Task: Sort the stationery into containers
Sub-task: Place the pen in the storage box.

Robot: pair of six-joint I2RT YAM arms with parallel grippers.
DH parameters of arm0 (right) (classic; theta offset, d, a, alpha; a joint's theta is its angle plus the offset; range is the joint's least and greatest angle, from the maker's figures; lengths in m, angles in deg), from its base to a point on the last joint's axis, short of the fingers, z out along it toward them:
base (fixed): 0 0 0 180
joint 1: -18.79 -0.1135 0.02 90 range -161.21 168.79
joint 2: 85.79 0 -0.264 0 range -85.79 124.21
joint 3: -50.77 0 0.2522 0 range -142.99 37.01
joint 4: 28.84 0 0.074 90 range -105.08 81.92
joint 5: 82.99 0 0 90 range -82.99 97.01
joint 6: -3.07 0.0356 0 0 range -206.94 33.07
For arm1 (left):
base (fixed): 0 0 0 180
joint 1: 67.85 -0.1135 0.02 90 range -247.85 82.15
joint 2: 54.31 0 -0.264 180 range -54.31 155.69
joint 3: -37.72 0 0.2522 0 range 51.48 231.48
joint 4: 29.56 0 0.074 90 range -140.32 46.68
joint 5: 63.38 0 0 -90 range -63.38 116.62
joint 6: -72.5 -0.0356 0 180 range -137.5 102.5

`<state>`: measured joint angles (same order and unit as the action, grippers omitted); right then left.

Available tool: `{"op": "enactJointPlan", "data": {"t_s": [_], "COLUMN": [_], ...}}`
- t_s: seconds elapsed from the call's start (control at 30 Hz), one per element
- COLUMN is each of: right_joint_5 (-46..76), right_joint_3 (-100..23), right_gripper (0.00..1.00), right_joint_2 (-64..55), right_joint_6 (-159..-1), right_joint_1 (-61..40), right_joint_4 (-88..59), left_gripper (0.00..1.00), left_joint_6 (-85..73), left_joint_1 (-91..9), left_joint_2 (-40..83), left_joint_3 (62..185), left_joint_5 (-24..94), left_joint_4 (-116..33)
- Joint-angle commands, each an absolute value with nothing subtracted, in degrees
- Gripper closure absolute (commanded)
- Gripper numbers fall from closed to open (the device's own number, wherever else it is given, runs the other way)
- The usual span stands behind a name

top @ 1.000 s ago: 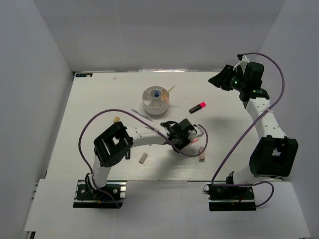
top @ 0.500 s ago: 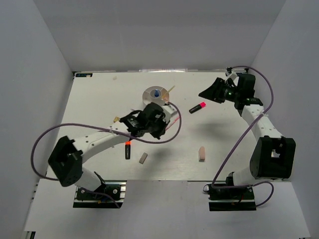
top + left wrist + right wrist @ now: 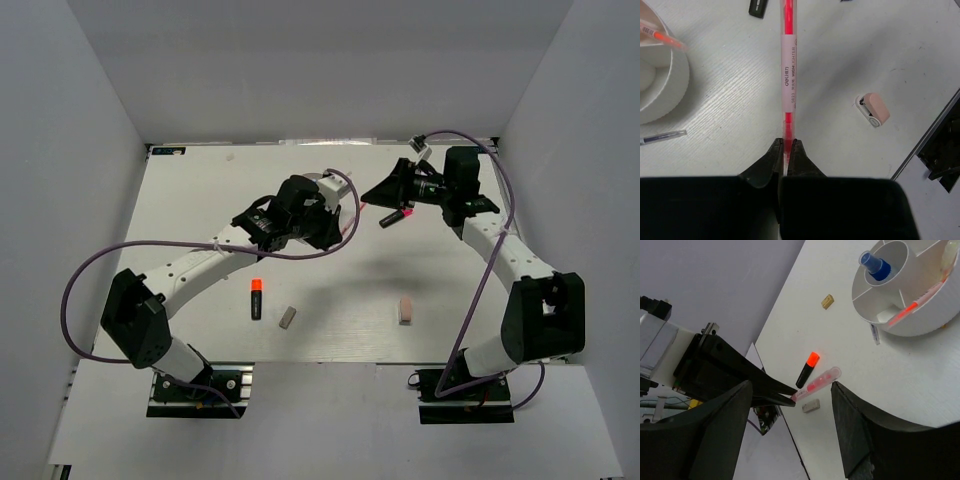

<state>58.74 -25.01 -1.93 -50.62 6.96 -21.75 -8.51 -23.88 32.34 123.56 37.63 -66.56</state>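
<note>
My left gripper (image 3: 787, 141) is shut on the end of a thin pink pen (image 3: 787, 60), held above the table beside the round white tub (image 3: 675, 95). In the top view the left gripper (image 3: 330, 205) covers most of the tub. The right wrist view shows the tub (image 3: 910, 320) holding a blue-capped bottle (image 3: 875, 265) and a pink pen (image 3: 910, 305). My right gripper (image 3: 385, 190) is open and empty, above a pink-capped highlighter (image 3: 397, 216). An orange-capped highlighter (image 3: 256, 298), a grey eraser (image 3: 287, 318) and a pink stapler (image 3: 405, 310) lie on the table.
A thin grey pen (image 3: 662, 136) lies by the tub's near side. A small beige eraser (image 3: 827, 301) lies further left on the table. Grey walls enclose the white table on three sides. The left arm's purple cable loops over the table's left half.
My left arm has swung from the table's middle right up and left to the tub, carrying the pink pen. My right gripper has moved left towards the pink pen.
</note>
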Motion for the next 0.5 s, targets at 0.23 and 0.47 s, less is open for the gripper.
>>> {"op": "enactJointPlan", "data": {"t_s": [0.23, 0.47], "right_joint_5": [59.1, 54.7], "right_joint_3": [-27.8, -35.2], "right_gripper": [0.75, 1.00], "right_joint_2": [2.2, 4.8], "right_joint_6": [-47.5, -52.7], "right_joint_1": [4.6, 5.3], "right_joint_4": [-27.4, -23.1], "left_gripper": [1.00, 0.27], "left_joint_6": [-8.4, -9.9], "left_joint_1": [-24.4, -26.9], "left_joint_2": [29.6, 25.1], "left_joint_3": [124.4, 121.2], "left_joint_5": [40.9, 37.9], "left_joint_4": [-64.1, -66.0]}}
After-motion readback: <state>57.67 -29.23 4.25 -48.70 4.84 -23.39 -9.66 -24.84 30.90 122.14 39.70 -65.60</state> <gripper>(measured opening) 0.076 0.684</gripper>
